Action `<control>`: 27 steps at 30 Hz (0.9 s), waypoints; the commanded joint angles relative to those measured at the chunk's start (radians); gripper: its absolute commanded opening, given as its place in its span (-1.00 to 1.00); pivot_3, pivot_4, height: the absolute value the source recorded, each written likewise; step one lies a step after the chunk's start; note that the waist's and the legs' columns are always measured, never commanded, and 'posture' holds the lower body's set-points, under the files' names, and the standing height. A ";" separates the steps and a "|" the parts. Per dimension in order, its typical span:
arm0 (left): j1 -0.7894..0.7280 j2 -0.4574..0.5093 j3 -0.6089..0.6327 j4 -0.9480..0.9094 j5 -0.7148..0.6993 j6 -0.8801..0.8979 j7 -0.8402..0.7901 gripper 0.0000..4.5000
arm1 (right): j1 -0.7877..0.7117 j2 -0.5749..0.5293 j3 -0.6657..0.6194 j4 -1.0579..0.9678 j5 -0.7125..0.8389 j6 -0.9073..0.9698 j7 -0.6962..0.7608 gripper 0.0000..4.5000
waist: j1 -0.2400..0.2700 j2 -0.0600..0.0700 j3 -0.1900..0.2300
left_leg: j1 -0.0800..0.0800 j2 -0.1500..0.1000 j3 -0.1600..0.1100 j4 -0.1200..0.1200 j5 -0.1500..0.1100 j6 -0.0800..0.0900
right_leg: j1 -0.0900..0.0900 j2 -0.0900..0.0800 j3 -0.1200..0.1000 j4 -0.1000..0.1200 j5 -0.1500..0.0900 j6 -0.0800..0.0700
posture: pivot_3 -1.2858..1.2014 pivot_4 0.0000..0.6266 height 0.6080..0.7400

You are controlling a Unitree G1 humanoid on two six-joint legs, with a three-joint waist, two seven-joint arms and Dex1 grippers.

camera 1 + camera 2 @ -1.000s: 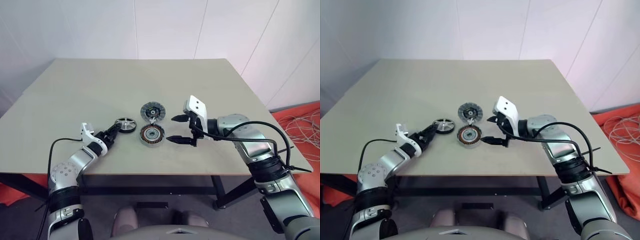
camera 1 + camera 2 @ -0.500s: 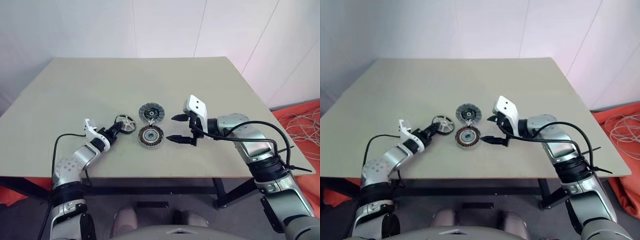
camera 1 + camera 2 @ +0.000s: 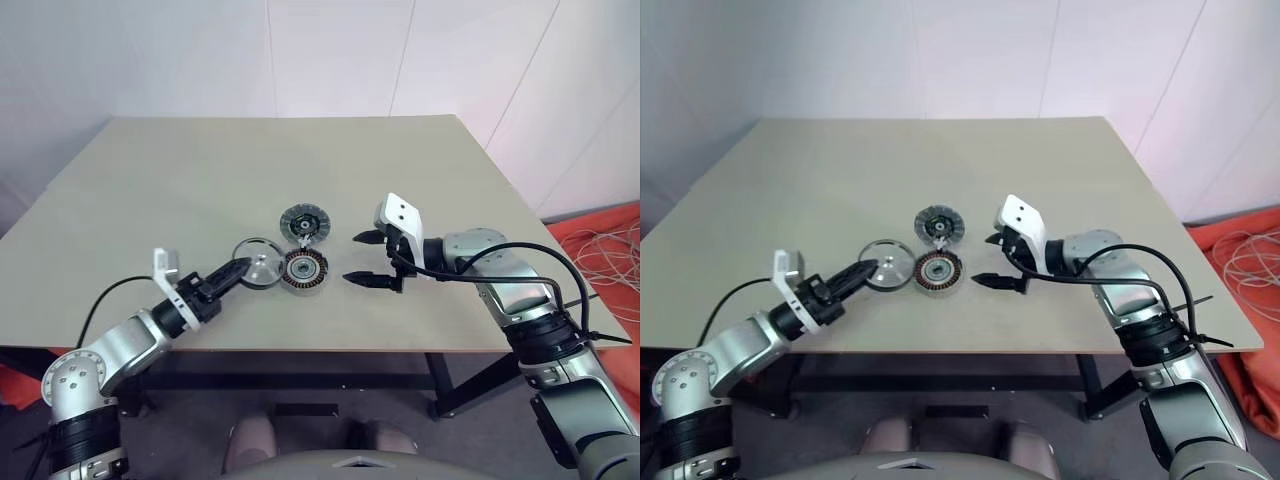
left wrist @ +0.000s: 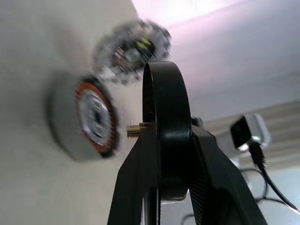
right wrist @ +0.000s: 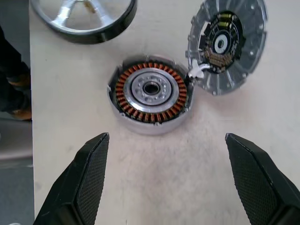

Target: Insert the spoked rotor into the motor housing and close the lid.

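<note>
My left gripper (image 3: pixel 236 270) is shut on the black rim of the spoked rotor (image 3: pixel 258 268) and holds it tilted above the table, just left of the motor housing (image 3: pixel 303 270). In the left wrist view the spoked rotor (image 4: pixel 166 117) stands edge-on between my fingers (image 4: pixel 136 187). The motor housing (image 5: pixel 151 91) lies flat with its coppery windings and silver centre facing up. The grey ribbed lid (image 3: pixel 303 223) lies just beyond it, touching its rim. Right of the housing my right gripper (image 3: pixel 365 258) hangs open, pointing at it with nothing between its fingers (image 5: pixel 79 183).
The beige table (image 3: pixel 200 170) stretches wide beyond the parts. Its front edge (image 3: pixel 330 350) runs close under both grippers. Orange cloth and white cables (image 3: pixel 600 250) lie on the floor to the right.
My left gripper has closed on the rotor, lifted it off the table and carried it right, toward the housing. The right gripper has stayed open beside the housing.
</note>
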 commanded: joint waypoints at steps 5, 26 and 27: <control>-0.157 -0.128 -0.069 0.095 0.024 -0.205 0.090 -0.81 | -0.012 -0.003 -0.024 -0.036 0.013 -0.003 -0.013 1.00 | -0.001 -0.001 0.000 | -0.002 0.001 -0.001 0.008 0.001 -0.001 | 0.000 0.005 -0.002 0.000 0.000 0.001 | 0.03 -1.00 1.00; -0.181 -0.174 -0.101 0.246 -0.006 -0.177 0.141 -0.81 | -0.009 0.001 -0.026 -0.040 0.020 0.005 -0.025 1.00 | 0.006 -0.001 0.000 | -0.015 0.001 -0.002 0.012 -0.002 0.003 | -0.007 0.004 0.000 0.000 0.002 0.003 | 0.03 -1.00 1.00; -0.176 -0.171 -0.103 0.243 -0.006 -0.170 0.140 -0.81 | -0.010 0.001 -0.027 -0.040 0.020 0.005 -0.025 1.00 | 0.006 -0.001 0.000 | -0.015 0.001 -0.002 0.012 -0.002 0.003 | -0.007 0.004 0.000 0.000 0.002 0.003 | 0.03 -1.00 1.00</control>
